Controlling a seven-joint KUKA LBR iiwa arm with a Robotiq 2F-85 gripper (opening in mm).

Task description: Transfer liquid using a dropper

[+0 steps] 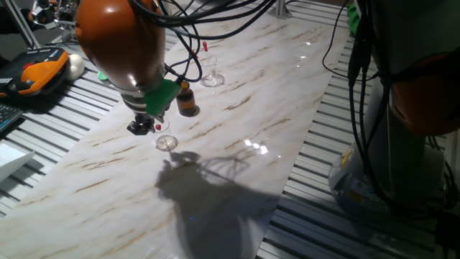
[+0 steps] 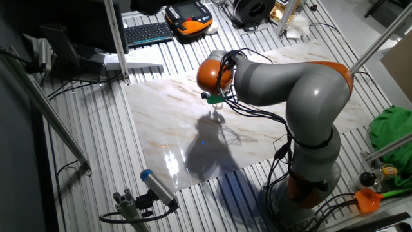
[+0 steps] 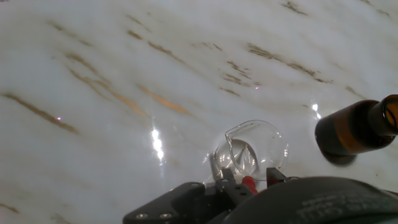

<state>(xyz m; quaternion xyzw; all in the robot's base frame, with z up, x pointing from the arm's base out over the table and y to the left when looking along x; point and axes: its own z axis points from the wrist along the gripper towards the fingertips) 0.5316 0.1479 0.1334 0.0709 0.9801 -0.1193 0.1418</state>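
My gripper point(image 1: 149, 126) hangs just above a small clear glass beaker point(image 1: 167, 142) on the marble top. It is part open around the red bulb of the dropper point(image 1: 157, 127). In the hand view the red bulb point(image 3: 249, 183) sits between the black fingers point(image 3: 227, 180), right over the beaker point(image 3: 252, 149). The clear pipette stem is hard to make out. The amber bottle point(image 1: 186, 101) stands upright just beyond the beaker, and in the hand view it point(image 3: 357, 127) is at the right. In the other fixed view the gripper point(image 2: 215, 95) is mostly hidden by the arm.
A second clear glass point(image 1: 212, 77) with a thin red-tipped stick point(image 1: 205, 46) stands farther back on the marble slab point(image 1: 237, 137). An orange pendant point(image 1: 32, 72) lies at the left. Cables hang at the right point(image 1: 359, 50). A keyboard point(image 2: 148, 32) lies beyond the slab.
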